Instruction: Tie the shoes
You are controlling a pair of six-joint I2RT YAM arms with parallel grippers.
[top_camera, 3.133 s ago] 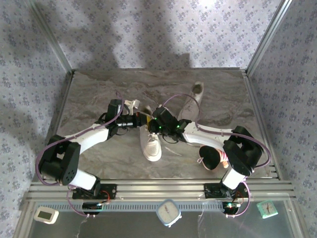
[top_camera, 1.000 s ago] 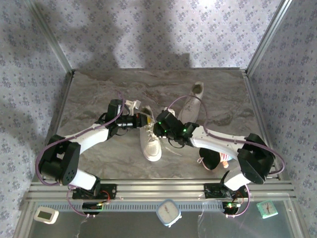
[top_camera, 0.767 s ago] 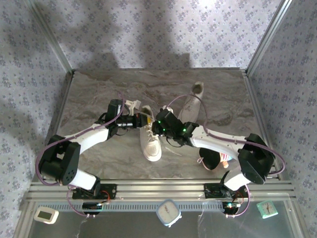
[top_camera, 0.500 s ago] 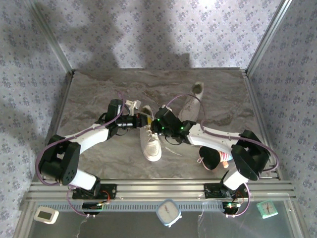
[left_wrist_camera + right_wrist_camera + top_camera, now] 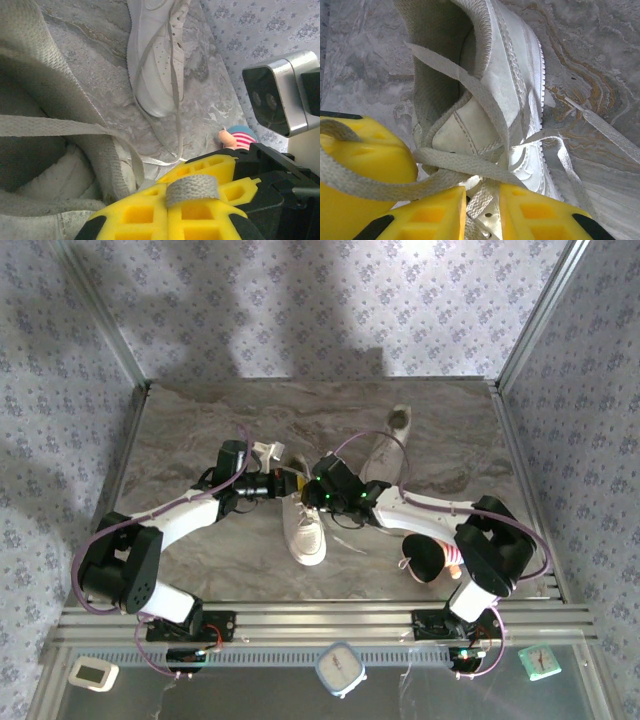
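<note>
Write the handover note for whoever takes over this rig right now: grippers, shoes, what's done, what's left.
Left gripper: shut on a lace at the near shoe.
Right gripper: jaws slightly apart over that shoe's crossed laces; no firm grip visible.
Shoes: near shoe mid-table between the two grippers; far shoe behind it to the right, its laces trailing loose on the table.
Done: near shoe's laces crossed; no knot or bow on either shoe.
Left: tie the near shoe, then the far one.
</note>
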